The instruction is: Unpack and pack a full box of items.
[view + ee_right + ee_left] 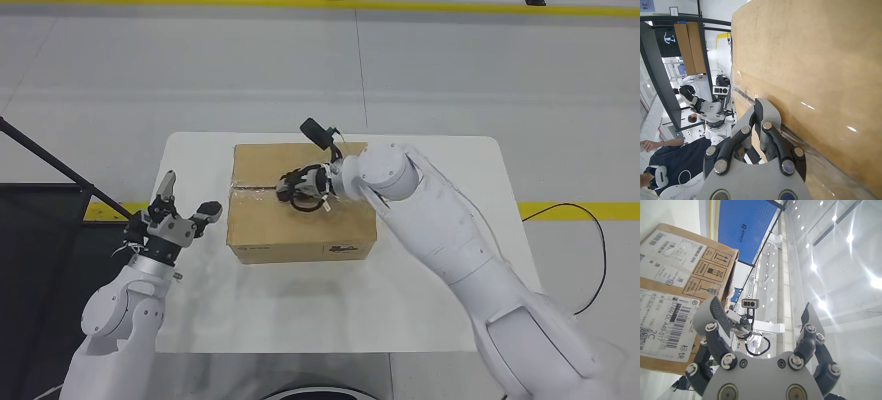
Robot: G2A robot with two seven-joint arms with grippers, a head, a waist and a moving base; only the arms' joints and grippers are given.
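Observation:
A closed cardboard box (290,238) stands in the middle of the white table (430,290), its top seam taped over. My right gripper (300,190) rests on the box top by the seam, tips toward the left. In the right wrist view its fingers (761,113) are shut together against the clear tape on the box (810,66), with nothing seen between them. My left gripper (182,208) hovers left of the box, open and pointing up. In the left wrist view it (764,317) is empty, beside the box's labelled side wall (677,275).
A black frame (45,160) slants past the table's left edge over a dark floor area. Bare tabletop lies in front of the box and to its right. The box's left wall carries shipping labels (662,321).

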